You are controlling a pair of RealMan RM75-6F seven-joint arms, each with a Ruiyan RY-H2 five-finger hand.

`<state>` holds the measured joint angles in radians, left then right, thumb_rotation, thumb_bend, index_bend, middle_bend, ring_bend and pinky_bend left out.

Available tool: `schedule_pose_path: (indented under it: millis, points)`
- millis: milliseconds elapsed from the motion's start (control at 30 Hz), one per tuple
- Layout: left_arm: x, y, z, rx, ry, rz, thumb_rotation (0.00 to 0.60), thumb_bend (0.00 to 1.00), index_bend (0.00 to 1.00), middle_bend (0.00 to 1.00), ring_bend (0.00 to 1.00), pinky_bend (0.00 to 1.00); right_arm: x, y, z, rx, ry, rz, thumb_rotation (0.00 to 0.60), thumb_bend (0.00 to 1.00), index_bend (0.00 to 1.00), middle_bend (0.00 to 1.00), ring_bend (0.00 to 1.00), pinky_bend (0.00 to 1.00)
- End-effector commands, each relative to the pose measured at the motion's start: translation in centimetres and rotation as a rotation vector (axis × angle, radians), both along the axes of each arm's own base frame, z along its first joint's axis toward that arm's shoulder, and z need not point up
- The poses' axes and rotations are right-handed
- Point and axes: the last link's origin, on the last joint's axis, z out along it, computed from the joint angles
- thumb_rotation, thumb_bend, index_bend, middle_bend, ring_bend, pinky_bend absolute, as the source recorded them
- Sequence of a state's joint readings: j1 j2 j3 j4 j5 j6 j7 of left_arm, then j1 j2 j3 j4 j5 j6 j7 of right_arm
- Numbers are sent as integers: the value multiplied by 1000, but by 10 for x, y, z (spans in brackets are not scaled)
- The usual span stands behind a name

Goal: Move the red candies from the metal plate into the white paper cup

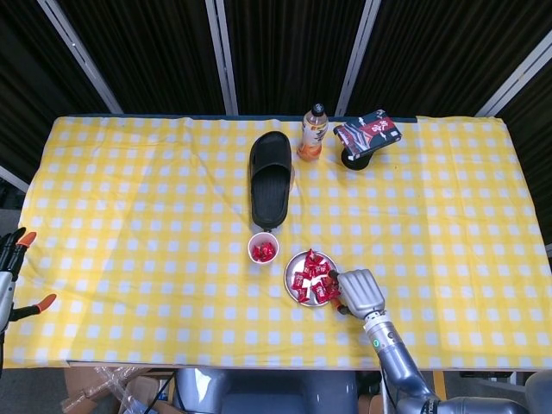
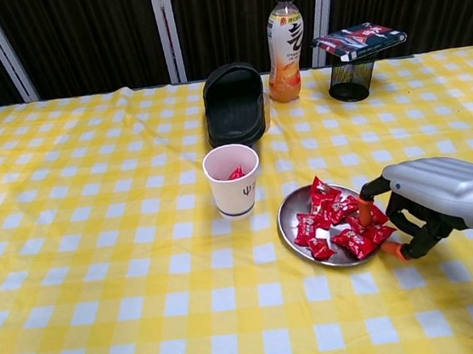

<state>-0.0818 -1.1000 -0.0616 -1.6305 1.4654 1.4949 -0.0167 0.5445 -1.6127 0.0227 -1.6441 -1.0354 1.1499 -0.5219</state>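
Red candies [image 2: 334, 221] heaped on metal plate [image 2: 288, 215]; some inside paper cup [image 2: 233, 180]; right hand [image 2: 431, 200] closing on candy.

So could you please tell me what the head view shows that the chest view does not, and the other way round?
Only the head view shows the left hand, off the table's left edge, holding nothing. Only the chest view shows the print on the cup and the right hand from the side, fingers among the candies. Both show plate, slipper, bottle and mesh holder.
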Motion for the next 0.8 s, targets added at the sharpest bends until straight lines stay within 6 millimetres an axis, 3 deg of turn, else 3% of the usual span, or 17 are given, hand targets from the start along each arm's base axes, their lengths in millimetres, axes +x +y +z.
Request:
schedule_pose_path:
  millis: [33, 367, 800]
  points:
    - [0, 0, 0, 0, 0, 0, 600, 38, 16, 0, 0, 0, 0, 0, -1, 2, -4, 0, 600, 479, 482, 818, 891, 846]
    - [0, 0, 0, 0, 0, 2, 600, 38, 17, 0, 0, 0, 4, -1, 1, -2, -28, 2, 600, 533, 511, 818, 891, 846]
    - [0, 1, 0, 2, -3, 1, 600, 38, 17, 0, 0, 0, 31, -7, 19, -46, -104, 59, 600, 538, 519, 818, 891, 846]
